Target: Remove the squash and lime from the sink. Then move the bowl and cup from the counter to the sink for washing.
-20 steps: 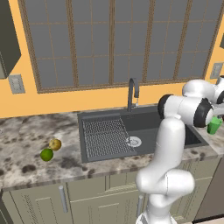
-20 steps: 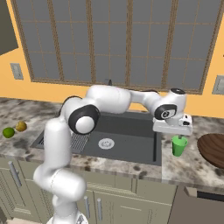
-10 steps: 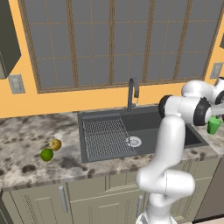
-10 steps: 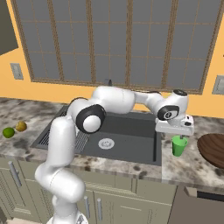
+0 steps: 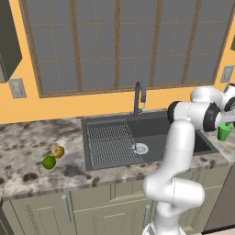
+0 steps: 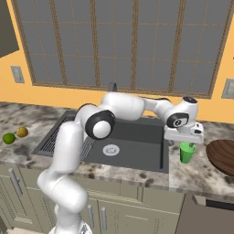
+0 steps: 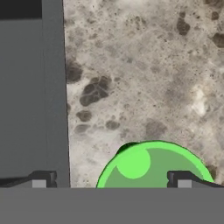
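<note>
Hand view looks straight down into the cup (image 7: 151, 168), a bright green tumbler standing upright on the speckled stone counter (image 7: 144, 74). The gripper (image 7: 111, 180) is spread wide. One dark fingertip (image 7: 41, 179) sits over the sink's edge and the other fingertip (image 7: 186, 180) sits over the cup's far rim, so the cup is partly between them but off to one side. The gripper holds nothing.

From the right base view, the cup (image 6: 187, 152) stands on the counter just beside the right edge of the sink (image 6: 132, 146), and the gripper (image 6: 185, 137) hangs right above it. The bowl (image 6: 222, 156), wide and reddish-brown, rests on the counter near the cup, further to the right.

From the left base view, the sink (image 5: 137, 137) is a dark grey basin with a ribbed part, a silver drain and a dark faucet (image 5: 139, 97). The squash (image 5: 57, 151) and the lime (image 5: 49, 162) lie on the counter to the left of the sink, just beside each other. The cup (image 5: 224, 131) shows at the right edge.
</note>
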